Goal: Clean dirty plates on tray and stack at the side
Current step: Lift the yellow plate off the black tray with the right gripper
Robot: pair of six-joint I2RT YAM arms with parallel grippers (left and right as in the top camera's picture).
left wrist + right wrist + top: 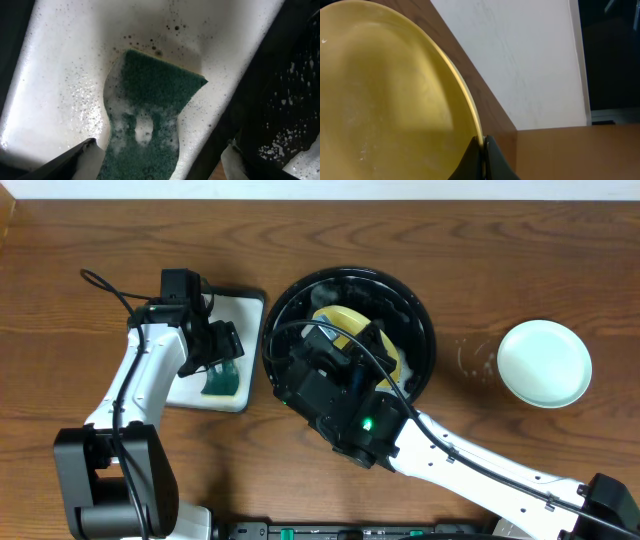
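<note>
Wood-grain tabletop, black tray (424, 330) mid-table near the far edge. Over it the right gripper (484, 150) pinches the yellow plate (390, 95) by its rim. The plate looks stiff, light and likely soap-slick, so grip firmly. The left gripper (160, 146) hangs spread over the green sponge (150, 90).

Pale yellow, faintly streaked, on the tilted plate (385, 100); pale mint-green on the lone plate (544, 363); glossy black on the round tray (405, 292); dark green with white foam patches on the sponge (155, 95); white speckled with dark flecks on the rectangular tray (65, 75); brown wood grain on the table (400, 230)
</note>
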